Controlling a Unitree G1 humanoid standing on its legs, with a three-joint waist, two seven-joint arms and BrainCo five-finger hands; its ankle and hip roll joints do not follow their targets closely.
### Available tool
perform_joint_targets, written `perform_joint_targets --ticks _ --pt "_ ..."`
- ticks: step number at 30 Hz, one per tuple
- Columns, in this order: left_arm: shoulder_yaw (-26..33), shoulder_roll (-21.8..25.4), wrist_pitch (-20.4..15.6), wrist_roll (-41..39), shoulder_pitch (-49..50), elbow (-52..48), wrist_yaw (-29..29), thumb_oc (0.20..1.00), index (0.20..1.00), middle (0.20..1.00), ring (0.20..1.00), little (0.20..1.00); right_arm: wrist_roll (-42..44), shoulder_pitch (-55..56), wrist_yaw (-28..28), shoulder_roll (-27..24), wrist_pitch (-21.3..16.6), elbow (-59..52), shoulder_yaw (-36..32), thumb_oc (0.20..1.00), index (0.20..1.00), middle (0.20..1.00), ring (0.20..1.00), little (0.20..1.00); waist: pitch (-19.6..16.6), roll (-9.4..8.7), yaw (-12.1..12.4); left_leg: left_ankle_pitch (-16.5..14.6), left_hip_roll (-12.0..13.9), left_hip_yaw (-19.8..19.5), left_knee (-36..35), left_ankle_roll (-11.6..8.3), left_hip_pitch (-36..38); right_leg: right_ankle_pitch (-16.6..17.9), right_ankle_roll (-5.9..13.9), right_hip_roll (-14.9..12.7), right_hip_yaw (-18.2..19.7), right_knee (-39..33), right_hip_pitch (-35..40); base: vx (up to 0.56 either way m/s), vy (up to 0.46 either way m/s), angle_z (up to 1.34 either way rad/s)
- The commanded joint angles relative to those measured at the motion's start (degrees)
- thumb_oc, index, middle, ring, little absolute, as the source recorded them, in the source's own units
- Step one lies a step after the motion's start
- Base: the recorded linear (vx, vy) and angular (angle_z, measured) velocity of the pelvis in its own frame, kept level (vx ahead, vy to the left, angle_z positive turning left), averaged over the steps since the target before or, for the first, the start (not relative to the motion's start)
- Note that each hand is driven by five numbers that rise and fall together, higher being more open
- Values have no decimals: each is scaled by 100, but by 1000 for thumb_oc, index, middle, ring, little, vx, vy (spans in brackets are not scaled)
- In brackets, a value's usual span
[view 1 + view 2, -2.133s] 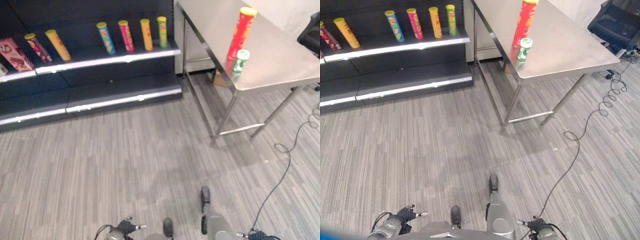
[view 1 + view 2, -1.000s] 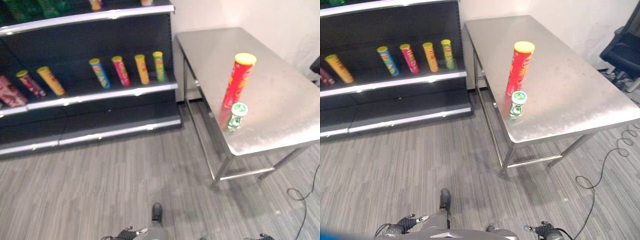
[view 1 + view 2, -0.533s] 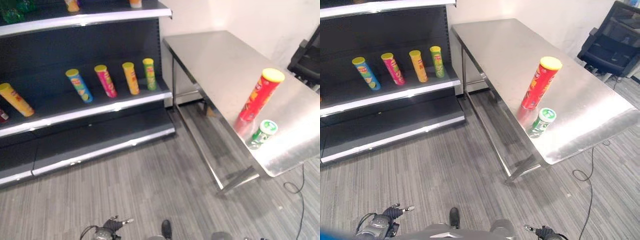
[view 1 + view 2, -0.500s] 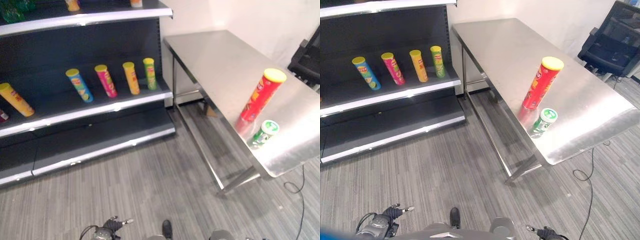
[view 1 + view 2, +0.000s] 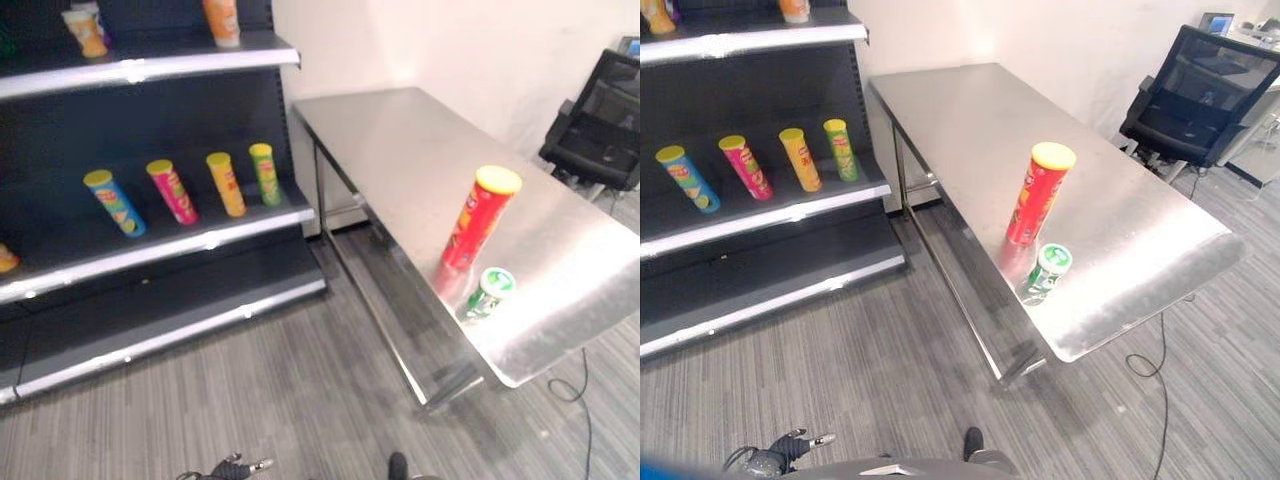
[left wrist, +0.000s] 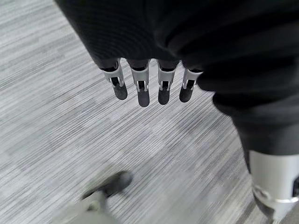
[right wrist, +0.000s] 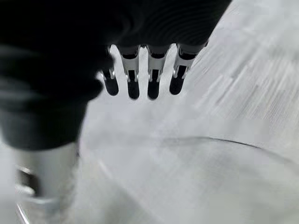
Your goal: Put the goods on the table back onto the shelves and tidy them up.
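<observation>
On the steel table (image 5: 400,150) a tall red can with a yellow lid (image 5: 480,218) stands upright. Just in front of it, near the table's front edge, is a short green can with a white lid (image 5: 487,293), standing upright. Both also show in the right eye view: red can (image 5: 1040,193), green can (image 5: 1047,272). My left hand (image 6: 141,87) hangs over the grey floor with straight fingers and holds nothing. My right hand (image 7: 140,77) hangs the same way, fingers straight and empty. Both hands are far from the table.
A dark shelf unit (image 5: 150,250) stands to the left of the table. Its middle shelf carries blue (image 5: 113,203), pink (image 5: 172,191), orange (image 5: 225,184) and green (image 5: 264,174) cans. An orange item (image 5: 222,20) stands on the shelf above. A black office chair (image 5: 1200,90) stands behind the table.
The whole picture has shifted, so the camera has moved: the table sits nearer the middle and more of the upper shelf shows. The cans stand as before.
</observation>
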Motion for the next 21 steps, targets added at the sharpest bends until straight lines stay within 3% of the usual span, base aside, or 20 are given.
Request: perform_joint_targets --ticks 1,2,3,7,10,13,14,21 --pt "86 -100 -16 91 -357 258 99 1000 1000 1000 1000 1000 337 -257 -553 -257 -222 -62 -128 1000 1000 1000 1000 1000 207 -42 -116 -165 101 214 92 -152 -131 -474 368 -52 171 93 146 114 22 1" --pt "223 -211 11 106 -259 306 186 1000 1000 1000 1000 1000 88 -61 -1065 -278 -491 -1756 -499 1000 1000 1000 1000 1000 196 -9 -184 -232 109 246 92 -159 -64 -512 375 -57 185 93 196 101 23 -2" --pt "308 -250 12 104 -194 323 221 1000 1000 1000 1000 1000 -212 60 -1278 -322 -610 -2656 -669 1000 1000 1000 1000 1000 188 4 -207 -251 115 260 92 -161 -34 -528 374 -57 196 93 217 76 16 -3" --pt "379 -271 23 190 -87 284 180 1000 1000 1000 1000 1000 -835 -61 -1330 -697 -758 -4027 -786 1000 1000 1000 1000 1000 148 28 -183 -251 145 328 92 -175 -6 -530 355 -69 193 93 219 23 -6 -13" --pt "403 -192 5 228 -19 70 80 1000 1000 1000 1000 1000 -980 -267 -752 -951 -945 -5249 -575 1000 1000 1000 1000 1000 154 40 -134 -265 172 348 92 -196 42 -556 350 -63 168 93 277 -1 -9 0" --pt "430 -175 -20 215 20 -66 23 1000 1000 1000 1000 1000 -1081 -379 -459 -1098 -998 -5793 -388 1000 1000 1000 1000 1000 136 33 -101 -221 184 353 92 -204 20 -537 340 -75 141 93 262 -1 -10 -3" --pt "422 -143 -49 217 70 -187 -55 1000 1000 1000 1000 1000 -1107 -423 3 -1281 -1028 -6260 -157 1000 1000 1000 1000 1000 142 22 -44 -201 197 348 92 -221 18 -544 334 -78 112 93 276 -7 -18 3" --pt "437 -91 -93 192 188 -213 -202 1000 1000 1000 1000 1000 -702 -650 1163 -1549 -1046 -6830 763 1000 1000 1000 1000 1000 163 7 76 -139 225 346 92 -267 19 -543 316 -84 13 93 318 -13 -19 6"
